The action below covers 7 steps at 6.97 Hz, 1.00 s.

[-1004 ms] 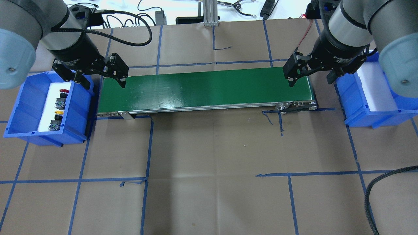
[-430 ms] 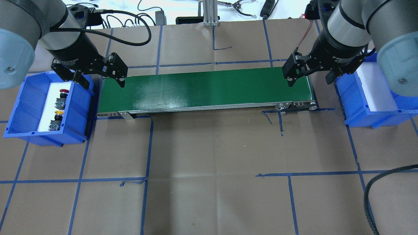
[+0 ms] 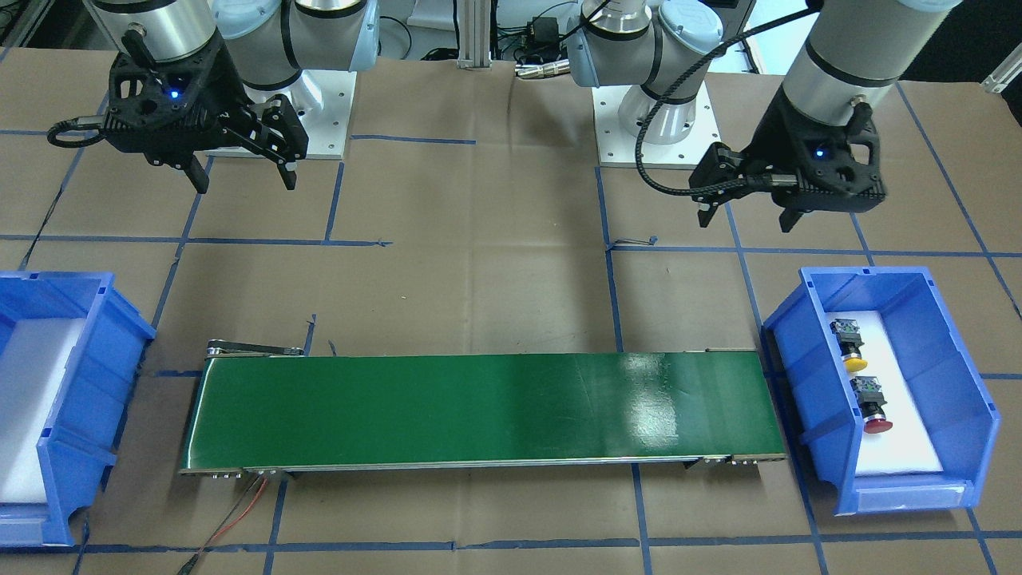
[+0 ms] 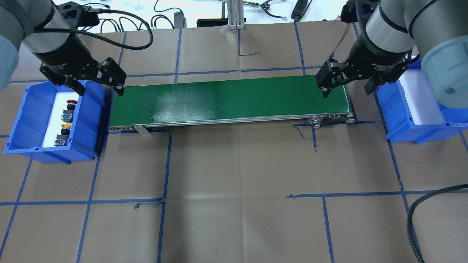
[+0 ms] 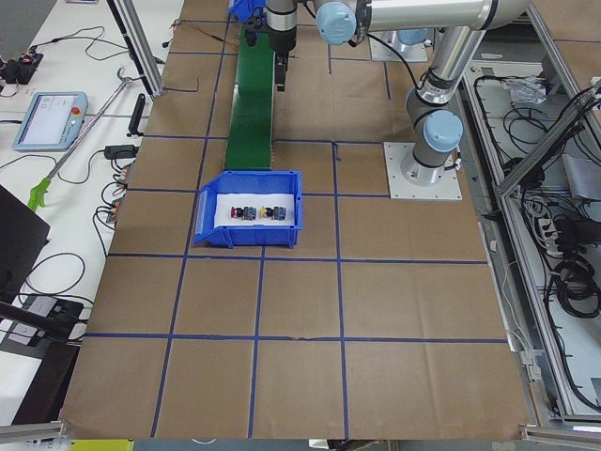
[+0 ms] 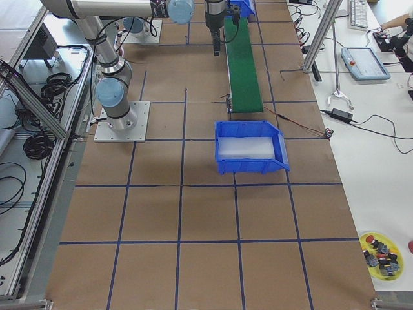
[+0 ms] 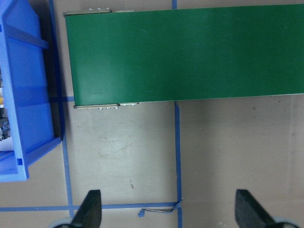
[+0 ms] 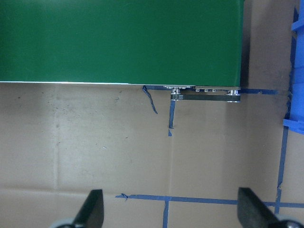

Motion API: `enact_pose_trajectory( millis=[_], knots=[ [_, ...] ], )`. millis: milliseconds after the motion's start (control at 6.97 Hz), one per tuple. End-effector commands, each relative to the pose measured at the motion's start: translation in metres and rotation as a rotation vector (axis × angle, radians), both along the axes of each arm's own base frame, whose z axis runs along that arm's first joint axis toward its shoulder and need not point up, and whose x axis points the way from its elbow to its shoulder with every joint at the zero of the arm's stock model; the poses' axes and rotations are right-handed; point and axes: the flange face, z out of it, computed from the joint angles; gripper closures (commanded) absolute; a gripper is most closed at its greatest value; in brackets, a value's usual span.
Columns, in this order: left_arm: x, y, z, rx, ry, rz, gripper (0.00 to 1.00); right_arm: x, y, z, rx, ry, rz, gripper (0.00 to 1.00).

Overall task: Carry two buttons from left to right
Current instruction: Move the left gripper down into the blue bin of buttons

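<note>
Red button (image 4: 69, 109) and yellow button (image 4: 62, 133) lie in the left blue bin (image 4: 31, 109). We record left gripper (image 4: 99, 89) and right gripper (image 4: 346, 91) both spread apart, empty, near opposite conveyor (image 4: 226, 100) ends.

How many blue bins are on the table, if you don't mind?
2. One bin sits at the conveyor's end on the robot's left, holding the red button and yellow button; the other bin at its right end, with only a white liner.
</note>
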Motion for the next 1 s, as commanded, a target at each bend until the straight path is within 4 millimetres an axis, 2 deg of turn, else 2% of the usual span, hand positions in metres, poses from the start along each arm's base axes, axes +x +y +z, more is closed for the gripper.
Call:
enact_pose_trajectory(
  millis=[0,287,430,574,860],
  knots=[
    [0.108,0.000,0.000,0.003,-0.007,0.024,0.00,0.001,0.001,-0.002,0.003,-0.005,-0.002,0.00],
    [0.206,0.015,-0.014,0.028,0.006,0.018,0.00,0.000,0.001,-0.001,0.002,-0.004,-0.003,0.00],
    [0.234,0.019,-0.023,0.034,0.013,0.060,0.01,0.001,0.001,-0.002,0.003,-0.007,-0.004,0.00],
    [0.247,0.016,-0.038,0.028,0.012,0.062,0.01,0.001,0.001,-0.004,0.008,-0.010,-0.005,0.00],
    [0.263,-0.005,-0.080,0.034,0.018,0.050,0.01,0.001,0.001,-0.002,0.005,-0.007,-0.004,0.00]
  ],
)
